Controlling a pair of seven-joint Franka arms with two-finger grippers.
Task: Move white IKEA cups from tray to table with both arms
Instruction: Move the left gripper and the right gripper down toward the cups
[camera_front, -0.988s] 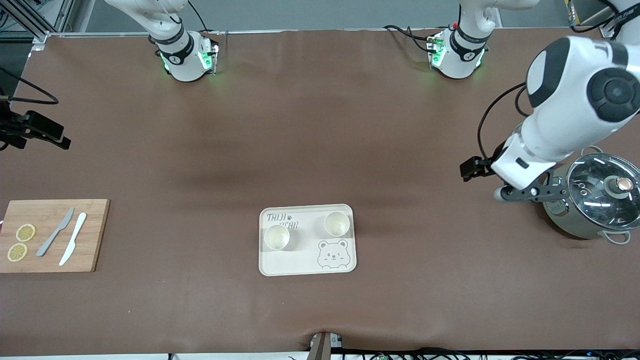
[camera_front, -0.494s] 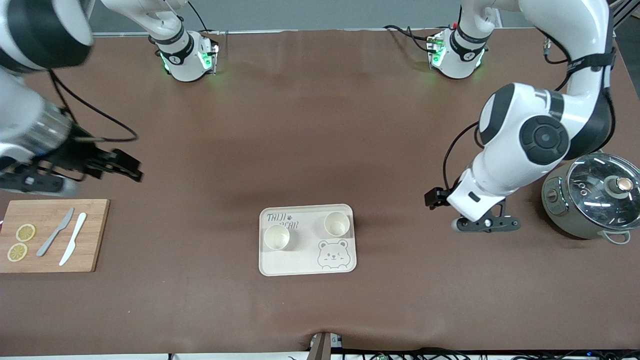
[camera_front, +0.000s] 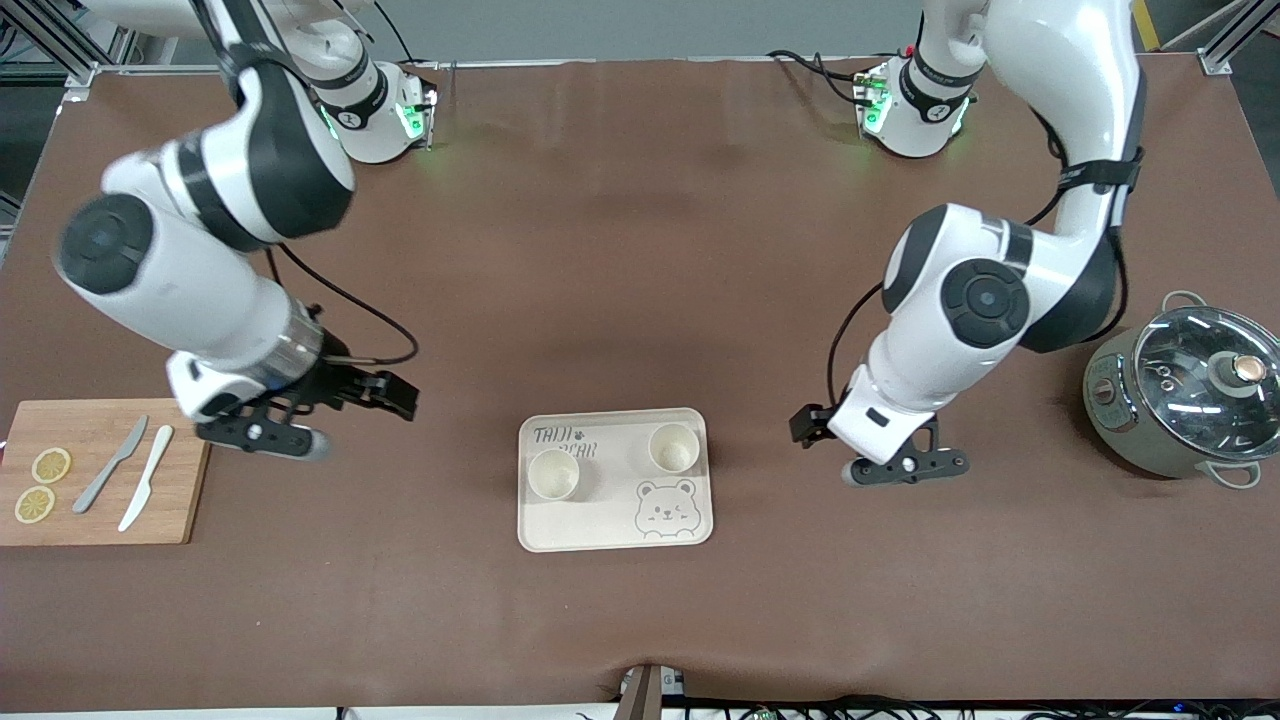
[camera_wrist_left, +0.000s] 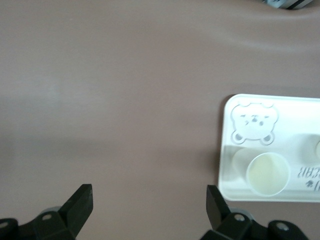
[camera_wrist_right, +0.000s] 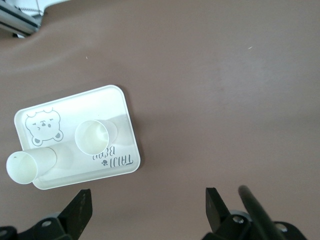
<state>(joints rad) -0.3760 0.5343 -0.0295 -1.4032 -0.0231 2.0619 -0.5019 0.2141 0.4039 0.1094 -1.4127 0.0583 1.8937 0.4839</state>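
Note:
Two white IKEA cups stand upright on a cream bear-printed tray (camera_front: 600, 530). One cup (camera_front: 553, 474) is toward the right arm's end, the other cup (camera_front: 673, 447) toward the left arm's end. My left gripper (camera_front: 905, 470) is open and empty above the bare table beside the tray. Its wrist view shows the tray (camera_wrist_left: 235, 160) and the closer cup (camera_wrist_left: 267, 174) ahead of the open gripper (camera_wrist_left: 148, 202). My right gripper (camera_front: 262, 437) is open and empty above the table between the tray and the cutting board. Its wrist view shows both cups (camera_wrist_right: 92, 136) (camera_wrist_right: 22, 167) and its gripper (camera_wrist_right: 148, 205).
A wooden cutting board (camera_front: 190, 470) with two knives (camera_front: 110, 465) and lemon slices (camera_front: 50, 465) lies at the right arm's end. A steel pot with a glass lid (camera_front: 1195, 400) stands at the left arm's end.
Both arms have swung in toward the tray. The left gripper moved from the pot to beside the tray. The right arm came into view past the cutting board. The cups have not moved.

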